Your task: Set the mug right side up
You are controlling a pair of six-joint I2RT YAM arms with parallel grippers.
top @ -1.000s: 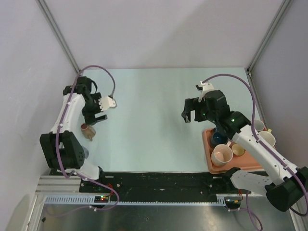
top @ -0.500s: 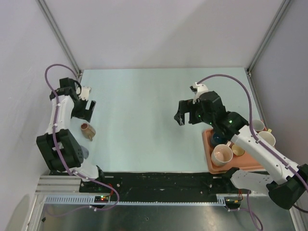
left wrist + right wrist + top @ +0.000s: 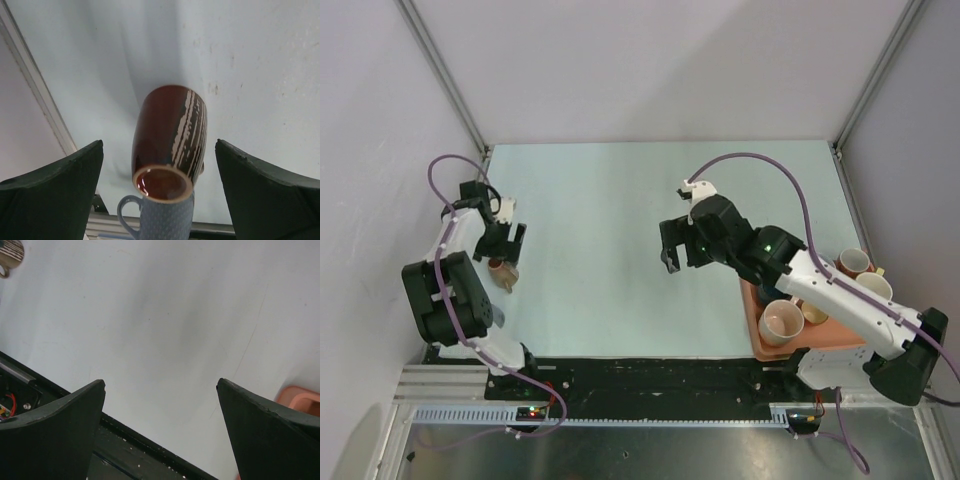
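Note:
A brown mug with cream streaks (image 3: 502,271) stands near the table's left edge. A round end of it faces both cameras, and I cannot tell whether it is fully upright or not. In the left wrist view the mug (image 3: 167,135) lies between my fingers. My left gripper (image 3: 510,240) (image 3: 159,150) is open, just beyond and above the mug, with one finger on each side and not touching it. My right gripper (image 3: 672,250) (image 3: 161,382) is open and empty over the middle of the table.
A blue-grey mug (image 3: 162,217) stands right behind the brown mug toward the near rail (image 3: 492,318). A salmon tray (image 3: 752,300) with several mugs is at the near right; its corner (image 3: 300,397) also shows in the right wrist view. The left wall edge (image 3: 35,95) is close.
My left gripper swung from the right of the mug out to the left wall, then down over the mug. My right arm reached leftward toward the table's middle. The mug has not moved.

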